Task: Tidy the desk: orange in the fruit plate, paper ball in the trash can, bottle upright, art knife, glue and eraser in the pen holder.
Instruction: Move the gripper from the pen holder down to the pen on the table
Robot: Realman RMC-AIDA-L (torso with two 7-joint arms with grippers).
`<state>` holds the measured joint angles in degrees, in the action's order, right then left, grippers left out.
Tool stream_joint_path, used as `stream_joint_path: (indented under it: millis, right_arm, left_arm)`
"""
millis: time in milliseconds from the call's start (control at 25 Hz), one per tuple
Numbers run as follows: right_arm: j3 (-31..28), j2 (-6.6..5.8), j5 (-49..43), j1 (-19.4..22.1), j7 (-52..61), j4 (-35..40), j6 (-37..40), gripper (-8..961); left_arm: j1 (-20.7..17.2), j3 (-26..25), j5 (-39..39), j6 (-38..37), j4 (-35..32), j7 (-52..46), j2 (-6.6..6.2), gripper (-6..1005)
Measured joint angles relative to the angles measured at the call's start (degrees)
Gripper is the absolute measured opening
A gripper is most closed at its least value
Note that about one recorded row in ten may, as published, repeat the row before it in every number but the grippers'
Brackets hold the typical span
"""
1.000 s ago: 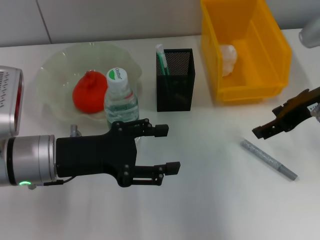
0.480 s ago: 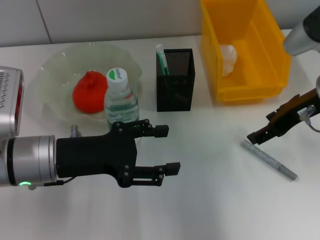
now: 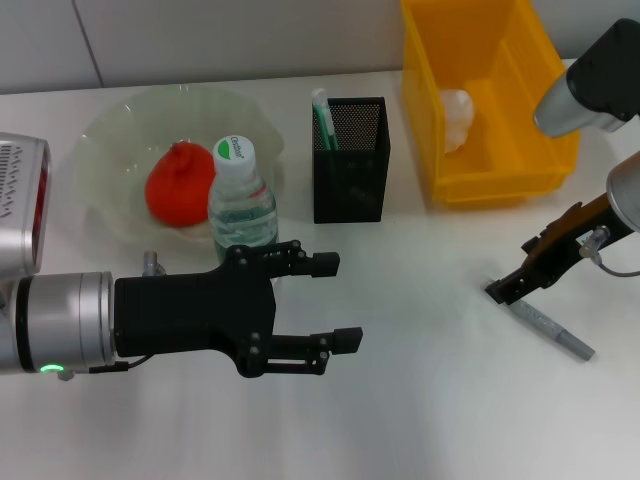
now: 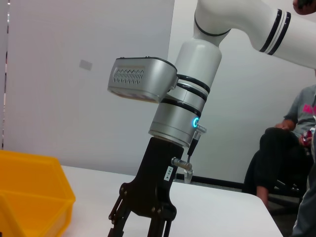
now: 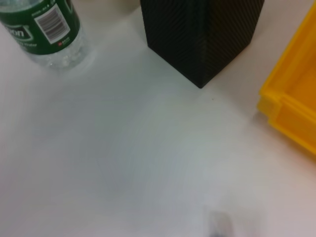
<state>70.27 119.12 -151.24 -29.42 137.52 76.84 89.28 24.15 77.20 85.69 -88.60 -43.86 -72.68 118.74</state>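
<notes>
White desk [image 3: 420, 400]. Right gripper [image 3: 500, 292] lowered with tips touching one end of grey art knife [image 3: 545, 326], finger spread unclear. Left gripper [image 3: 335, 302] wide apart, holding nothing, near upright bottle [image 3: 241, 203]. Orange [image 3: 178, 186] lying in fruit plate [image 3: 110, 150].

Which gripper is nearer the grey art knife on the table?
Right. The right gripper is down at the art knife's far end; the left gripper hangs open far across the table, by the bottle.
</notes>
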Motion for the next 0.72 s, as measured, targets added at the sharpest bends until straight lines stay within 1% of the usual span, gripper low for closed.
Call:
stream_joint_path:
  millis: [360,720]
  right_arm:
    - [1.2,0.14,0.0,-0.1,0.2,-0.7,-0.7,816]
    - [1.3,0.15,0.0,-0.1,0.3,-0.7,-0.7,784]
  left_arm:
    - [-0.1,0.1,0.0,0.0,0.0,0.0,0.0,802]
    - [-0.1,0.1,0.0,0.0,0.0,0.0,0.0,802]
